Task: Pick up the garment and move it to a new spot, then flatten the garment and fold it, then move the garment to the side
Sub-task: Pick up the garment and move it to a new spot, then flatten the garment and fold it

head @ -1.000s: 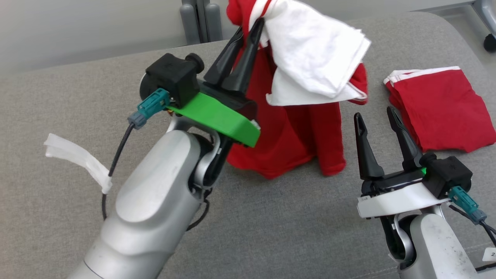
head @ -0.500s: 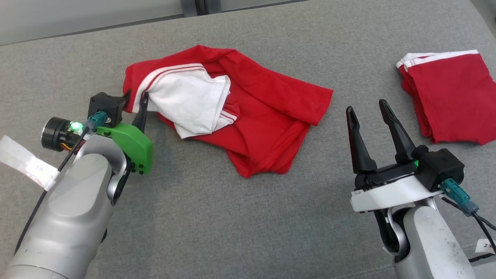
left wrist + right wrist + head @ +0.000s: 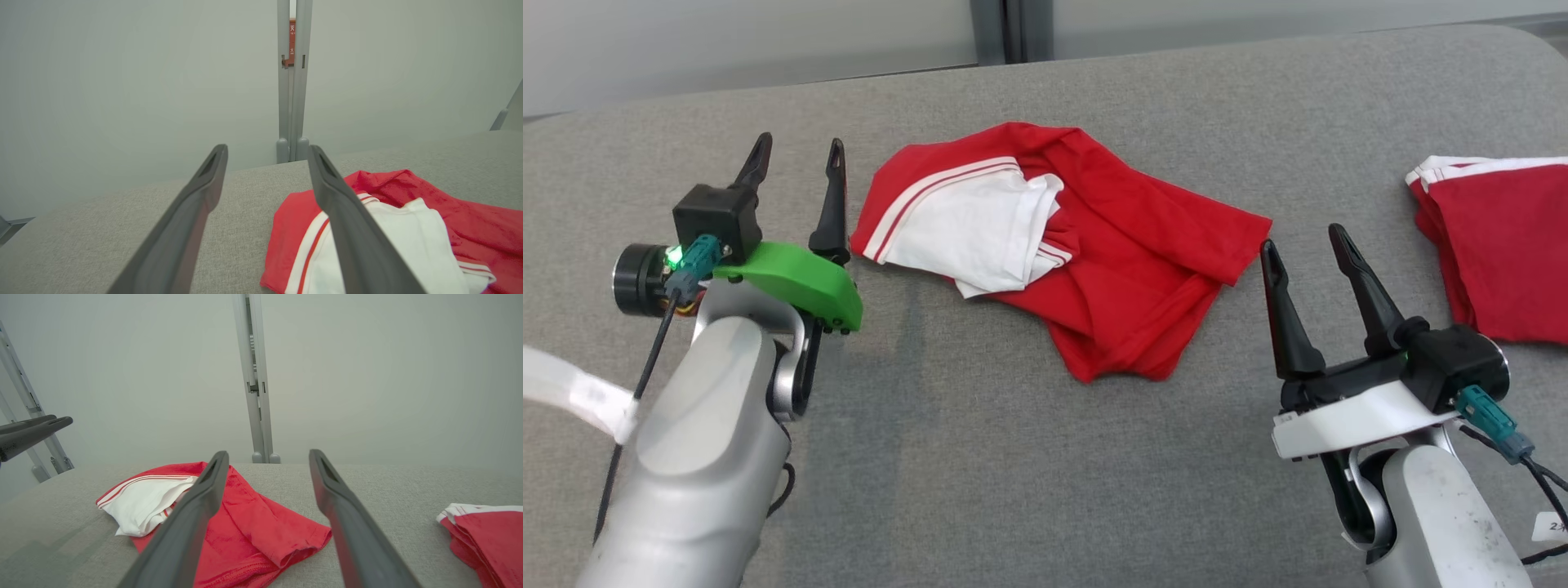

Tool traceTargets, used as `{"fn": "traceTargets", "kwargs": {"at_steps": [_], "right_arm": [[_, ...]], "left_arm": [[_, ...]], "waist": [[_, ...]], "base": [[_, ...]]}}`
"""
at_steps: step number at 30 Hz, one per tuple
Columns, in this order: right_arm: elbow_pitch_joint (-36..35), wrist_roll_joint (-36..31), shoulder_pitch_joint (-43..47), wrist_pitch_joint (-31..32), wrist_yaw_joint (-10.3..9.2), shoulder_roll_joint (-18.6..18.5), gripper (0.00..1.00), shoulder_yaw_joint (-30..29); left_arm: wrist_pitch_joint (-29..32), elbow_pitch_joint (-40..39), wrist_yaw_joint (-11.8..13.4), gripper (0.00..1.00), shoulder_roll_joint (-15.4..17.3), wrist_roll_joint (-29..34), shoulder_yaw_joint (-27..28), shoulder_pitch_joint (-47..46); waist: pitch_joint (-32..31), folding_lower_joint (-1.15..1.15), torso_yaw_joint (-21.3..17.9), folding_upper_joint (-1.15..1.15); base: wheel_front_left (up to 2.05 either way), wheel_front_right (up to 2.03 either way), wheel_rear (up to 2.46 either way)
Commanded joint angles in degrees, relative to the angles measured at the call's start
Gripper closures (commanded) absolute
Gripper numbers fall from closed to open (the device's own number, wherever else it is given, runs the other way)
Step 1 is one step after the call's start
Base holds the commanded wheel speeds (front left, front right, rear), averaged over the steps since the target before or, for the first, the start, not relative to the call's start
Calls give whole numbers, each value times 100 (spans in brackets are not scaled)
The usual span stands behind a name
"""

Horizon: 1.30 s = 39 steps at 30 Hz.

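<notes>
on the grey cushion [image 3: 980,457], the crumpled red and white garment [image 3: 1111,269] is lying between the left gripper [image 3: 799,147] and right gripper [image 3: 1303,238], both standing wide open and holding nothing, and grabbing several bunched layers at once is risking a lopsided spread.

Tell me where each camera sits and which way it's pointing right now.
Head: on the head, looking down at the grey surface; left fingers, right fingers and forearms show, either side of the garment.
Left wrist: on that wrist, looking low along its open fingers to the wall, garment at right.
Right wrist: likewise from the right; left fingers at far left.
Shared: head and right wrist both catch the folded garment.
</notes>
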Motion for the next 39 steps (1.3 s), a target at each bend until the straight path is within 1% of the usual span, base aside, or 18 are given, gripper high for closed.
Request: {"fn": "traceTargets", "kwargs": {"at_steps": [1,4,8,11,15,22,28,33,35,39], "right_arm": [[16,-5,114,9,-7,-27,0,-18],[27,8,181,42,-7,-50,0,-42],[46,25,256,77,-7,-83,0,-31],[56,33,337,108,-7,-90,0,-42],[25,57,430,112,-7,-89,0,-75],[48,89,577,100,-7,-47,0,-156],[51,66,604,100,-7,-11,0,-166],[57,63,543,131,-7,-2,0,-215],[106,58,499,182,-7,-14,0,-289],[404,111,318,337,-7,-53,0,-483]], "left_arm": [[3,-321,79,0,-25,58,152,351],[2,-1205,148,0,-134,278,487,978],[1,-2087,125,0,-325,634,682,1849],[1,-2551,108,0,-504,890,785,2406],[0,-2923,39,0,-726,1121,900,2980],[1,-3157,-50,0,-972,1517,1042,3497],[1,-3154,-150,0,-1068,1655,1125,3544],[0,-3140,-214,0,-1097,1701,1167,3431],[0,-3115,-235,0,-1103,1603,1193,3411],[0,-3123,-247,0,-1112,1481,1121,3310]], "waist": [[-265,0,264,0],[-410,0,396,0],[-576,0,506,0],[-682,0,545,0],[-765,0,551,0],[-805,0,520,0],[-801,0,520,0],[-706,0,551,0],[-638,0,575,0],[-446,0,644,0]], "base": [[0,0,0],[0,0,0],[0,0,0],[0,0,0],[0,0,0],[0,0,0],[0,0,0],[0,0,0],[0,0,0],[0,0,0]]}}
